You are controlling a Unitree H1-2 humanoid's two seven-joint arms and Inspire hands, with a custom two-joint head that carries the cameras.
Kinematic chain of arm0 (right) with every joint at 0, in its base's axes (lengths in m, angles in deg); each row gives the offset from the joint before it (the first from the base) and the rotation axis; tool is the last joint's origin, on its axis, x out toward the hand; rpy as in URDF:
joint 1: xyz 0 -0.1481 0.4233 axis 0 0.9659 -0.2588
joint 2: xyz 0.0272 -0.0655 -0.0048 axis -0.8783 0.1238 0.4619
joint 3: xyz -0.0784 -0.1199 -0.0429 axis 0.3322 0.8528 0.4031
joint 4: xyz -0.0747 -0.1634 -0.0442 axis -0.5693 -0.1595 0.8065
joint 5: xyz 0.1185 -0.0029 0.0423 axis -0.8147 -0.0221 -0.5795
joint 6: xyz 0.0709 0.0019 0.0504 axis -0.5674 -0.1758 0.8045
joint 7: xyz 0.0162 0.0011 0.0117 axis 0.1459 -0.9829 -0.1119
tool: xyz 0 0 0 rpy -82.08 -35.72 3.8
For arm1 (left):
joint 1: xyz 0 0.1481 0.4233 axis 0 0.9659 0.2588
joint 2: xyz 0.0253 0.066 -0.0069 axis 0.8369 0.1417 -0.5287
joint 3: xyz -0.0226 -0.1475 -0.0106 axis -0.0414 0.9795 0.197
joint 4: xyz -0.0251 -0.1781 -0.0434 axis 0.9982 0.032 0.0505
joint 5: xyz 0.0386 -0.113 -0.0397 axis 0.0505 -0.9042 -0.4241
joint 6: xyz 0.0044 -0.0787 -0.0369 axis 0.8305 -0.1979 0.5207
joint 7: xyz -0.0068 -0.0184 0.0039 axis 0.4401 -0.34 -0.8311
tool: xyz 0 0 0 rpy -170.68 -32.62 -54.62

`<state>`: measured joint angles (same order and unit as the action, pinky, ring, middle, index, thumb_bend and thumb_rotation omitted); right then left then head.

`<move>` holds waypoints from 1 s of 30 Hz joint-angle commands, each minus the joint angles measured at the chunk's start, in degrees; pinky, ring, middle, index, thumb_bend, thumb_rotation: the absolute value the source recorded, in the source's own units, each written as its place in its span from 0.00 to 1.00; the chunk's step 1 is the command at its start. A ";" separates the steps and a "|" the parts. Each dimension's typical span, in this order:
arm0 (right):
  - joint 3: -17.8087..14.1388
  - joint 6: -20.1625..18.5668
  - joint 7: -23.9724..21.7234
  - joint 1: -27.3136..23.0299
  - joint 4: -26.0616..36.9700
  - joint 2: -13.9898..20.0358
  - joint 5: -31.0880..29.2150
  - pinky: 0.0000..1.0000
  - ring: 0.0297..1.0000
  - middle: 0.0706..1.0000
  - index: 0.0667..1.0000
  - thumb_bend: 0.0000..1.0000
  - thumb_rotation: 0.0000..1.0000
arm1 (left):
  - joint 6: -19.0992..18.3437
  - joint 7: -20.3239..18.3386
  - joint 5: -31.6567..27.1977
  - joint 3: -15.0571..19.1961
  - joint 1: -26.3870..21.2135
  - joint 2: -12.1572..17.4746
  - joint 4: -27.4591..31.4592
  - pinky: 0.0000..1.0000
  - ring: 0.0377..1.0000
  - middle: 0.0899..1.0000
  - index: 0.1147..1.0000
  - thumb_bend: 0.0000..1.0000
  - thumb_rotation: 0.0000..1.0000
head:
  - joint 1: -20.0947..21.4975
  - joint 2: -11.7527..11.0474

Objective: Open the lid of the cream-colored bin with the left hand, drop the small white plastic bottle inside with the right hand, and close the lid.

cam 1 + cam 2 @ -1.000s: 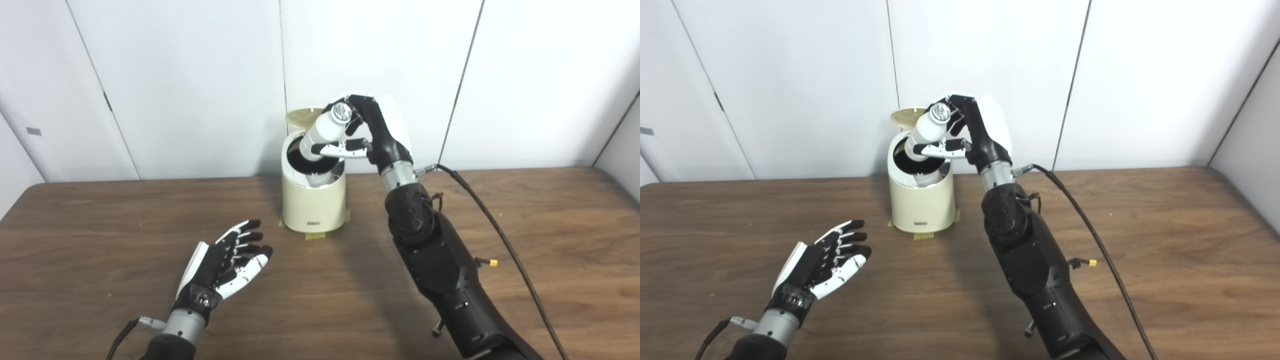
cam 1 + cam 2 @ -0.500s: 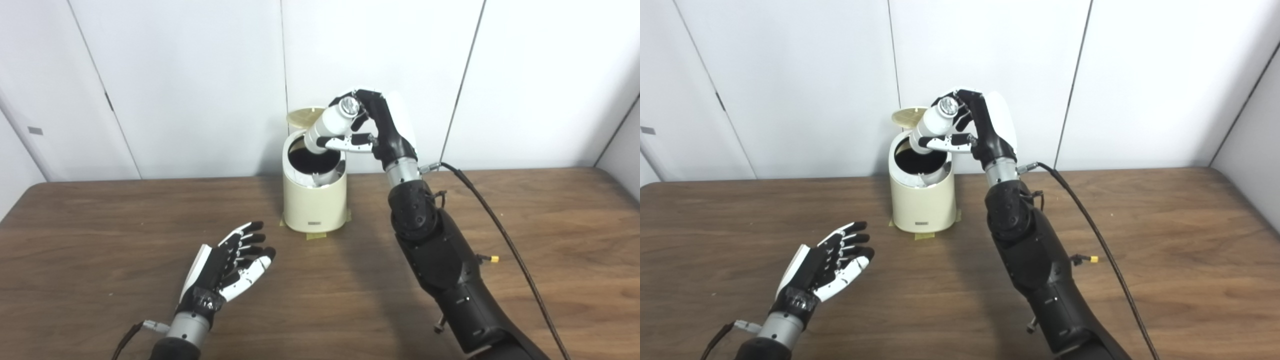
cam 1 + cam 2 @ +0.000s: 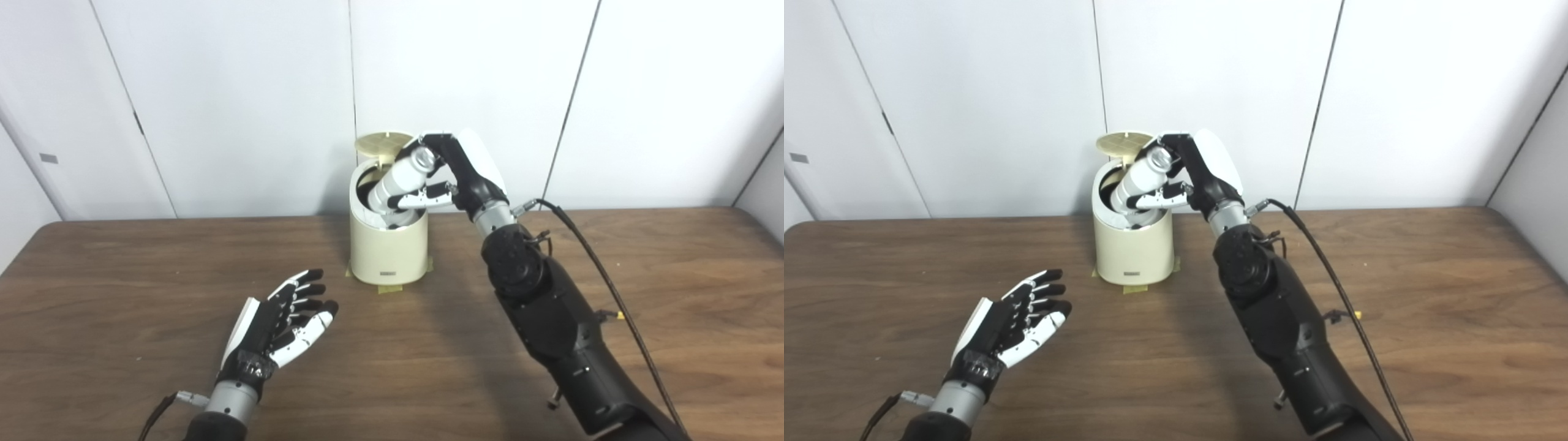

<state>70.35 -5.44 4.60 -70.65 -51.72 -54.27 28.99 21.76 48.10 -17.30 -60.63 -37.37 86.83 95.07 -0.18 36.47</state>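
Note:
The cream-colored bin [image 3: 388, 251] stands at the back middle of the table with its round lid [image 3: 381, 143] tipped up behind the opening. My right hand [image 3: 456, 177] is shut on the small white plastic bottle [image 3: 401, 180]. The bottle is tilted, its lower end inside the bin's opening and its cap end up by my fingers. It also shows in the right eye view [image 3: 1138, 180]. My left hand [image 3: 278, 324] is open and empty, low over the table to the front left of the bin and apart from it.
The brown wooden table [image 3: 122, 294] runs across the whole view. Tape patches [image 3: 389, 288] hold the bin's base. A black cable [image 3: 597, 263] trails from my right wrist over the table's right side. White wall panels stand close behind the bin.
My right hand has lowered the bottle, so its lower end is now further inside the bin's opening. My left hand has stayed in place. The camera has shifted slightly.

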 commanded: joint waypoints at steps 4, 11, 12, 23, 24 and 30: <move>0.03 -1.19 -0.69 -2.44 2.46 0.16 0.58 0.60 0.69 0.73 0.69 0.83 0.15 | 1.36 0.91 0.73 -0.17 -1.48 -0.30 1.42 0.72 0.77 0.81 0.88 0.55 0.49 | 0.16 0.04; 0.30 -2.00 -1.56 -2.67 2.76 0.48 0.86 0.61 0.70 0.74 0.71 0.83 0.17 | 1.07 0.95 0.64 -0.23 -1.72 -0.65 1.46 0.73 0.78 0.81 0.88 0.55 0.48 | -0.07 0.01; 0.29 -1.95 -1.59 -2.69 2.70 0.51 0.87 0.61 0.70 0.74 0.71 0.83 0.18 | 1.21 0.96 0.70 -0.25 -1.75 -0.63 1.45 0.72 0.77 0.81 0.88 0.54 0.48 | -0.07 -0.02; -0.92 -1.14 -0.90 -1.87 4.03 0.34 -0.01 0.58 0.65 0.67 0.65 0.81 0.14 | 1.08 0.84 0.69 -0.36 -1.80 -0.86 1.52 0.71 0.77 0.81 0.87 0.55 0.47 | -0.32 0.00; -1.47 -0.78 -0.05 -1.63 4.29 0.11 -0.22 0.56 0.62 0.64 0.64 0.81 0.11 | 1.17 0.91 0.69 -0.33 -1.82 -0.88 1.43 0.71 0.77 0.81 0.87 0.55 0.47 | -0.32 0.00; -2.63 1.97 3.49 -0.36 5.88 1.45 1.11 0.41 0.44 0.46 0.46 0.53 0.00 | 1.68 0.84 0.55 -0.16 -2.16 -0.67 0.76 0.71 0.76 0.80 0.88 0.55 0.47 | -0.26 -0.16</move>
<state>68.46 -5.95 6.22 -68.67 -47.92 -53.85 29.50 21.75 48.13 -17.15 -60.89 -37.42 86.15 95.02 -0.35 36.30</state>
